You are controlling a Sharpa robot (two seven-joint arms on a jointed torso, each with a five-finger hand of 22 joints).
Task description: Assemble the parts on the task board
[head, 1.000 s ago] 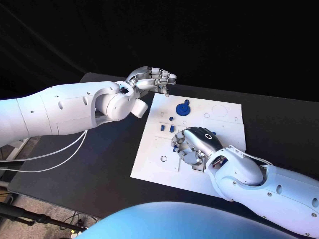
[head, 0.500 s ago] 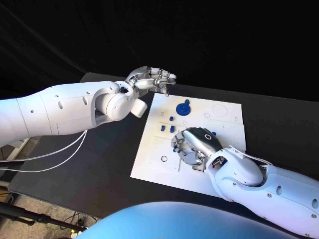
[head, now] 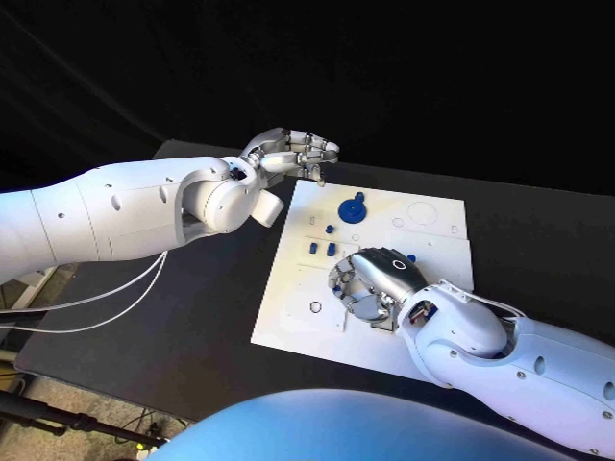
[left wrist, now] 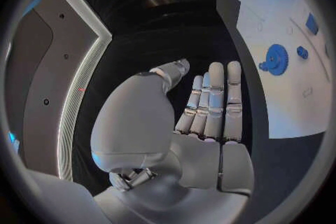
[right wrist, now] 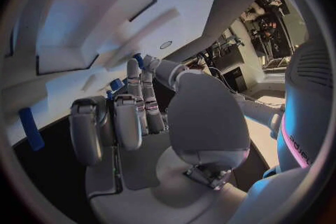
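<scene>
The white task board (head: 301,288) lies in the middle of the black table. A blue gear (head: 354,207) stands near its far edge, and the left wrist view shows this gear (left wrist: 275,59) too. Small blue parts (head: 322,248) stand in the board left of my right hand (head: 374,279). That hand hangs low over the board's middle with its fingers curled down. In the right wrist view its thumb and a fingertip (right wrist: 133,67) meet on a small blue part (right wrist: 138,58). My left hand (head: 297,152) hovers beyond the board's far left corner, holding nothing, its fingers (left wrist: 213,98) stretched out side by side.
Another loose blue part (right wrist: 28,129) lies on the board beside my right hand. A round hole (head: 316,307) shows near the board's left edge. Bare black table (head: 183,317) lies left of the board, and my left forearm (head: 128,206) crosses above it.
My right hand has edged slightly toward the board's left side, fingers still curled. The left hand has not moved.
</scene>
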